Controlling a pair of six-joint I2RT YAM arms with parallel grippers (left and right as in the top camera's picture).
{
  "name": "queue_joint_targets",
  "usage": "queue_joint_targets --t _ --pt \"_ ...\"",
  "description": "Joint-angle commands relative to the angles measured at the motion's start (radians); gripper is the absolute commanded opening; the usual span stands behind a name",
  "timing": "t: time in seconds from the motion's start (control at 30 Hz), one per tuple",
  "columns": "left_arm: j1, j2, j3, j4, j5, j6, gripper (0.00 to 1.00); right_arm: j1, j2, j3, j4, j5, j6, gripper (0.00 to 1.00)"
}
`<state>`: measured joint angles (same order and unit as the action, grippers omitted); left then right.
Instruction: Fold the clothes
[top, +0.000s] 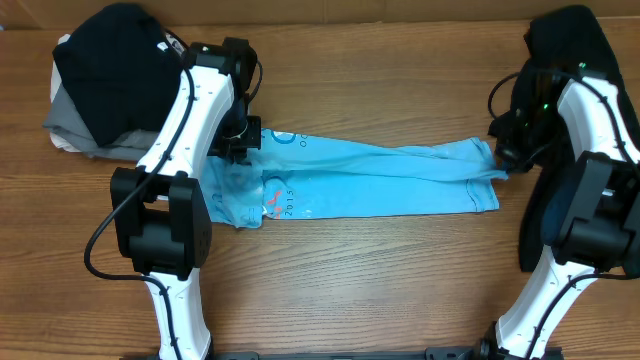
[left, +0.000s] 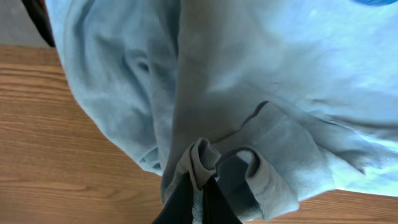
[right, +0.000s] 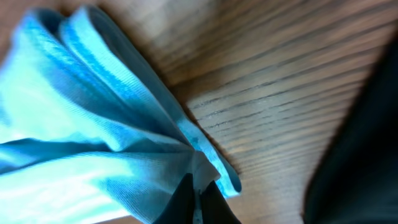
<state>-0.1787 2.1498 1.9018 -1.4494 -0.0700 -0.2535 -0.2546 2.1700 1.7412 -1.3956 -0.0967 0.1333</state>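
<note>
Brown wood grain of the table (top: 350, 290) nearest, between the two arm bases. Just beyond, stretched left to right in a long narrow band and lying flat on that wood: light-blue T-shirt (top: 400, 178), with small printed marks near its left end. At that left end, clenched on a bunched-up fold of the blue cloth: left gripper (top: 243, 140), the fabric pinched up between its dark fingers (left: 174, 211) in the wrist view. At the opposite end, likewise clamped tight on the gathered, layered edges of the same T-shirt: right gripper (top: 505, 158), blurred in its own wrist view yet plainly pinching the cloth. Beside and partly under the right arm, near the table's right edge: dark cloth (top: 538, 225), detail too dim to tell. Farthest back, at the left corner: black garment (top: 110, 70) heaped on a grey cloth (top: 70, 130). At the far right corner, behind the right arm: another black heap (top: 565, 40).
</note>
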Motion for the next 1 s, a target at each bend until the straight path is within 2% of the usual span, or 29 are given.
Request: queue_joint_targets --t 0.0,0.03,0.07,0.1,0.13,0.17,0.2,0.3,0.37,0.43,0.57,0.63,0.67,0.87,0.9,0.97 --pt "0.025 -0.017 -0.022 0.0 -0.046 -0.008 0.05 0.002 -0.016 -0.064 0.026 -0.011 -0.01 0.07" --pt "0.029 -0.017 -0.022 0.0 -0.046 -0.008 0.18 0.002 -0.016 -0.076 0.031 -0.011 -0.01 0.1" --pt "0.033 -0.017 -0.022 0.0 -0.045 -0.003 0.43 0.002 -0.016 -0.084 0.037 -0.011 -0.01 0.2" --pt "0.035 -0.017 -0.022 0.0 -0.045 0.001 0.55 0.002 -0.016 -0.087 0.042 -0.011 -0.01 0.26" --pt "0.037 -0.017 -0.022 0.0 -0.045 0.007 0.66 0.002 -0.015 -0.087 0.048 -0.012 -0.011 0.38" --pt "0.039 -0.017 -0.022 0.001 -0.046 0.007 0.72 0.002 -0.015 -0.087 0.057 -0.019 -0.019 0.5" --pt "0.041 -0.017 -0.021 0.004 -0.045 0.006 0.76 0.002 -0.016 -0.087 0.065 -0.04 -0.043 0.52" --pt "0.055 -0.017 -0.005 0.002 -0.036 0.005 0.77 0.013 -0.016 -0.092 0.089 -0.073 -0.068 0.61" --pt "0.068 -0.018 0.037 -0.017 0.0 0.002 0.77 0.027 -0.016 -0.101 0.119 -0.072 -0.079 0.73" --pt "0.08 -0.019 0.133 -0.052 0.048 0.003 0.77 0.047 -0.016 -0.116 0.163 -0.072 -0.079 0.77" --pt "0.083 -0.019 0.319 -0.111 0.103 0.003 0.78 0.09 -0.016 -0.135 0.192 -0.06 -0.083 0.78" --pt "0.082 -0.019 0.457 -0.143 0.128 0.003 0.79 0.127 -0.016 -0.161 0.213 -0.026 -0.082 0.77" --pt "0.082 -0.019 0.492 -0.154 0.132 0.003 0.79 0.14 -0.016 -0.172 0.218 -0.006 -0.082 0.72" --pt "0.082 -0.019 0.663 -0.22 0.135 0.003 0.79 0.167 -0.016 -0.261 0.271 0.029 -0.046 0.08" --pt "0.082 -0.019 0.676 -0.222 0.134 0.003 0.79 0.166 -0.016 -0.272 0.279 0.03 -0.031 0.04" --pt "0.082 -0.019 0.684 -0.222 0.134 0.003 0.79 0.158 -0.016 -0.287 0.288 0.035 -0.017 0.04"
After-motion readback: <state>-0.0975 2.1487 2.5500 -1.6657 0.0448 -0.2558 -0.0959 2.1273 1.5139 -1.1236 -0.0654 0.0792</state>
